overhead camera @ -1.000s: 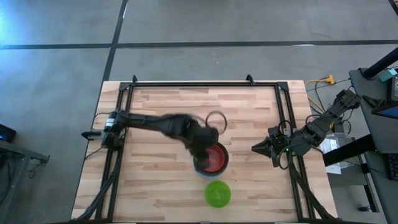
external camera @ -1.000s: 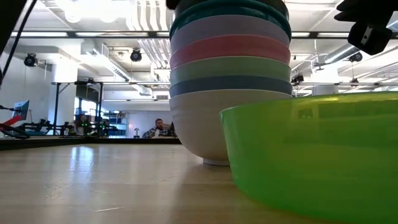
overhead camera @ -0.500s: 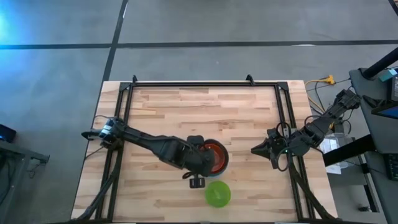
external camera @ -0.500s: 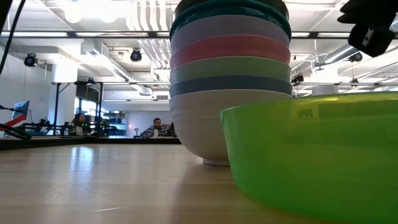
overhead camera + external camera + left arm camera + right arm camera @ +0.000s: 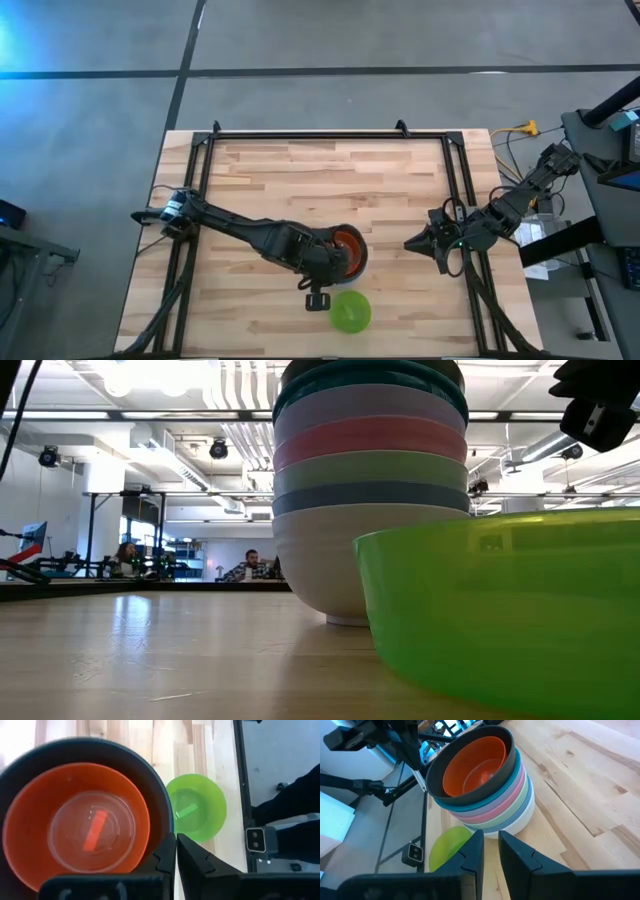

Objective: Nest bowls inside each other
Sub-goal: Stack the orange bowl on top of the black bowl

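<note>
High view: stack: eight nested bowls (image 5: 345,252) stand mid-bench, red (image 5: 75,827) uppermost inside black.
Bright green bowl (image 5: 351,311): loose just beside the stack, last to nest.
Left end effector (image 5: 318,299): mine, pressed together, empty, between both.
Right end effector (image 5: 412,241): waits at the bench (image 5: 260,170) edge, slightly parted.

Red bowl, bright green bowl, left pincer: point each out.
red bowl (image 5: 75,825), left wrist view, inner floor.
bright green bowl (image 5: 351,311), high view, centre.
left pincer (image 5: 176,851), left wrist view, between shut fingertips.
</note>
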Robot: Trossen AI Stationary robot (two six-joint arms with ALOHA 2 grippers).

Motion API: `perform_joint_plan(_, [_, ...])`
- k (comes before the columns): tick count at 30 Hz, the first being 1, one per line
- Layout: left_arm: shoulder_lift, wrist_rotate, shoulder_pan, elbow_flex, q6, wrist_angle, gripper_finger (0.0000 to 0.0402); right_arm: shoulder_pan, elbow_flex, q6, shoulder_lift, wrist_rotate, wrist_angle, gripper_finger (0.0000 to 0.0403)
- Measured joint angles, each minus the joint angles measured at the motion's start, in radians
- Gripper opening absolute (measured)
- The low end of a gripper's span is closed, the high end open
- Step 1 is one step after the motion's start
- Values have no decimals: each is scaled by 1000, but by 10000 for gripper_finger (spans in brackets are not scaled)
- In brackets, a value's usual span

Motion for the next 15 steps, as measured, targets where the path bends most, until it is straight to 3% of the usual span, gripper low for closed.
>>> perform_joint_plan(15, [0,73,7,-51,-1,55,0,0,0,11,0,-1,0,54])
